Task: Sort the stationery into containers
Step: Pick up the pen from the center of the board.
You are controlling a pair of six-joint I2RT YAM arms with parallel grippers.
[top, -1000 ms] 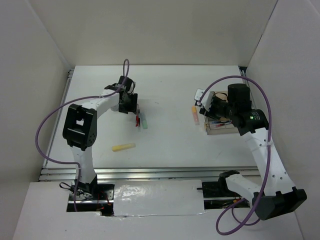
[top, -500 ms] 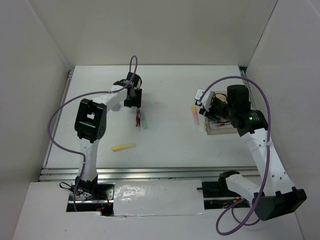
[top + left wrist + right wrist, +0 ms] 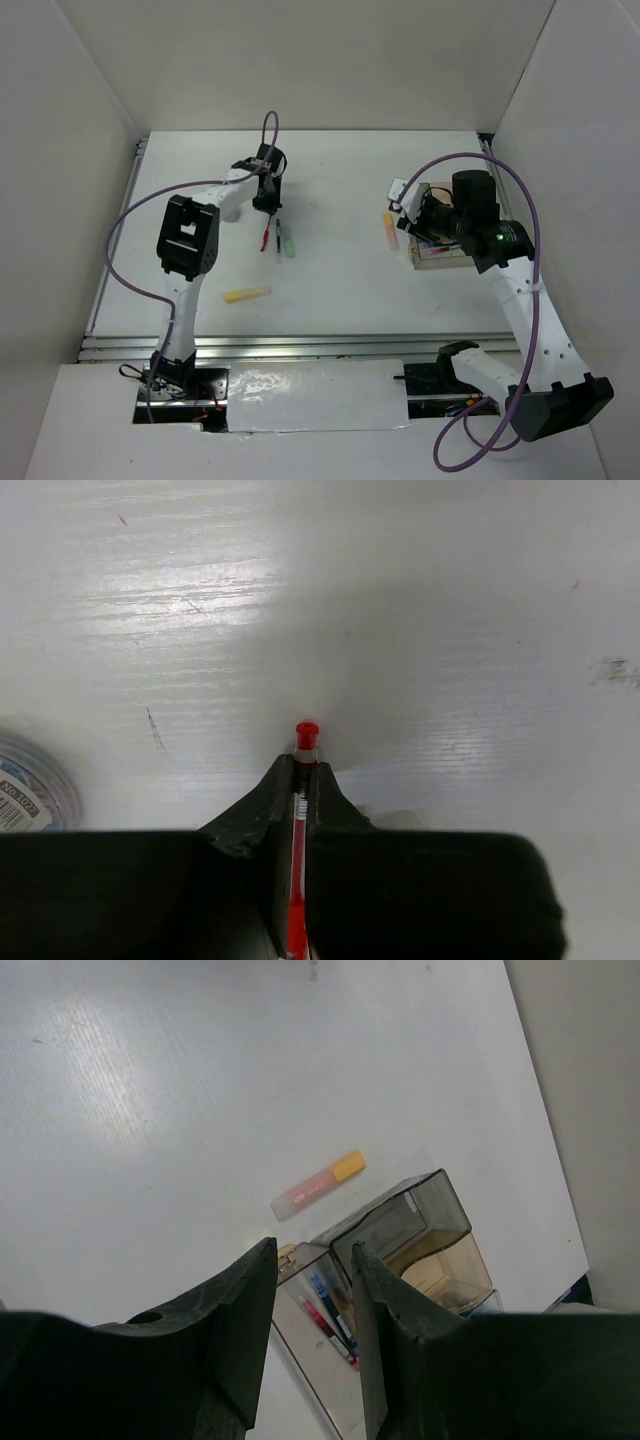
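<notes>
My left gripper (image 3: 267, 205) is shut on a thin red pen (image 3: 265, 238). In the left wrist view the pen (image 3: 298, 870) runs between the closed fingers, its red end sticking out past the gripper (image 3: 298, 778) above the white table. A dark thin pen (image 3: 278, 232) and a green highlighter (image 3: 288, 243) lie just right of it. A yellow highlighter (image 3: 246, 294) lies nearer. My right gripper (image 3: 312, 1250) is open and empty above the clear brownish container (image 3: 420, 1220), which holds a blue and a red pen (image 3: 335, 1310). An orange highlighter (image 3: 320, 1185) lies beside the container (image 3: 440, 248).
A patterned tape roll (image 3: 25, 795) sits at the left edge of the left wrist view. White walls enclose the table on the left, back and right. The right arm's purple cable loops over the container area.
The left arm has swung in and its gripper moved toward the back. The red pen has shifted left off the green highlighter, uncovering a dark pen. The right arm has barely moved.
</notes>
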